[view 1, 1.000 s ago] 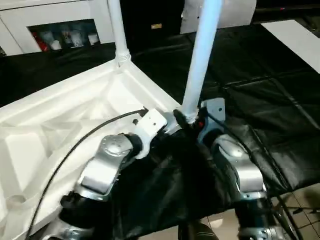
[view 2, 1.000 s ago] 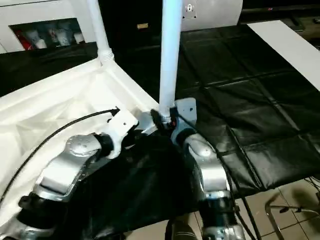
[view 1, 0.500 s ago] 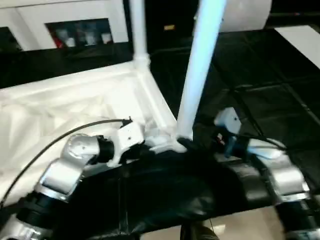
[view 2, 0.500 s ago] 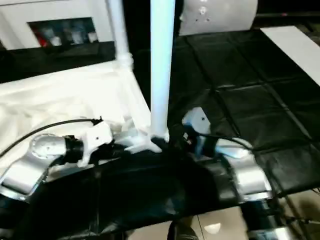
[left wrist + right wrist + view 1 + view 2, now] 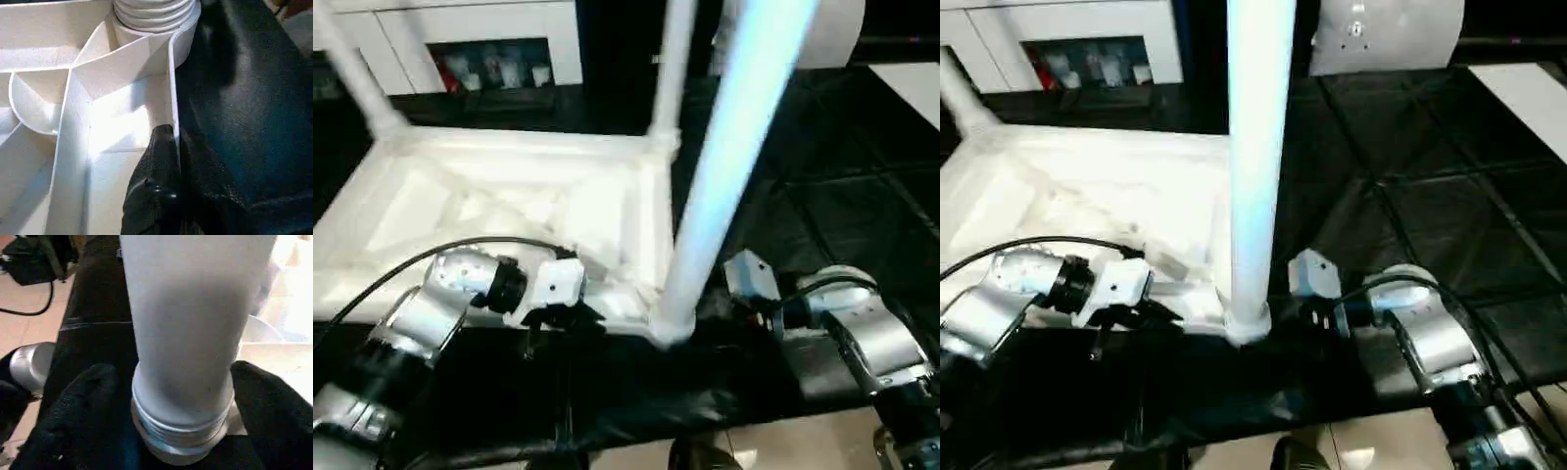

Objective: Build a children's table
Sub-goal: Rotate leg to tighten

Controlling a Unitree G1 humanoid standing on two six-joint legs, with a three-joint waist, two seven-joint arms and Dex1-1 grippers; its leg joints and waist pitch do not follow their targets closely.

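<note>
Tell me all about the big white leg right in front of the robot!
The leg is a long, smooth white tube, plastic by its look, standing nearly upright. Its bottom end has screw ridges and sits in the round corner socket of the upside-down table top, at the corner nearest the robot. The right gripper's black fingers stand on either side of its base. Its top runs out of sight.

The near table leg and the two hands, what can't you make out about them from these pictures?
- Near leg: top cut off by the eye views' upper edge.
- Its thread in the corner socket: how far it is seated, hidden by the socket.
- Right hand: whether its fingers touch the leg.
- Left hand: its outer finger merges with the black cover.
</note>
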